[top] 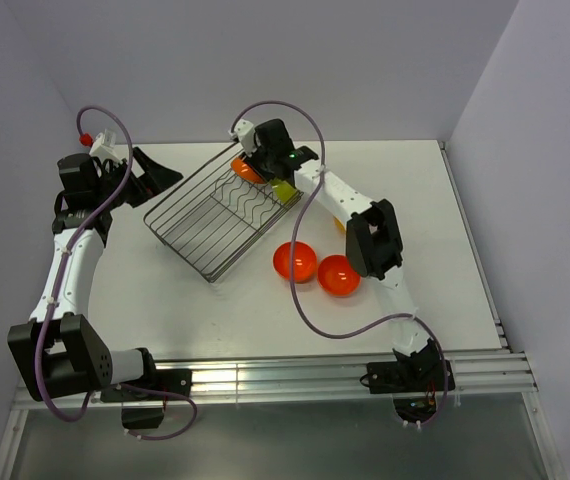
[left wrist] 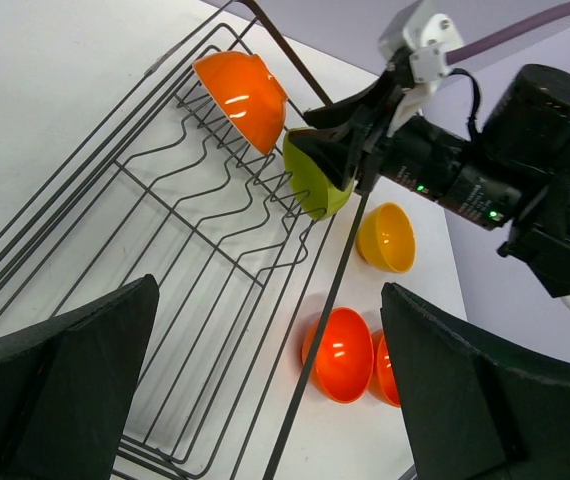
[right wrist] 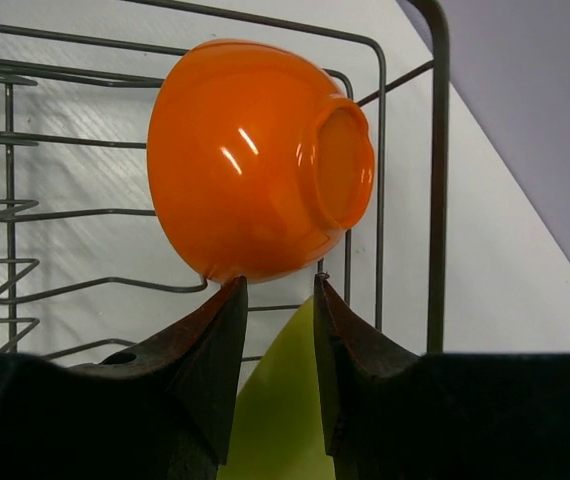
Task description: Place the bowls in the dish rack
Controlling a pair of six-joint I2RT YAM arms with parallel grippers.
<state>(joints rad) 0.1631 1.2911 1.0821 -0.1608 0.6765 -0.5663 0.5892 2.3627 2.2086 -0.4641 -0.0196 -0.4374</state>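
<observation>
Orange bowl (left wrist: 240, 95) lies on its side at the far end of the rack (left wrist: 327, 300), leaning among the wavy divider wires, its foot ring turned toward the right wrist camera; the green bowl (left wrist: 315, 180) stands on edge just beside it, inside the same far end, and whether the two touch cannot be told. The right gripper (right wrist: 280, 290) is at the green bowl, its fingers part open and not pinching the rim; whether the bowl's low edge rests on the wires is hidden. The yellow bowl (left wrist: 387, 237) sits on the table (top: 435, 200) outside the rack, near its right side, mouth up. The two red bowls (top: 294, 261) sit side by side on the table, touching, mouths up, near the rack's near right edge. The left gripper (left wrist: 270, 290) hangs off the rack's left side with its jaws spread wide and nothing between them.
</observation>
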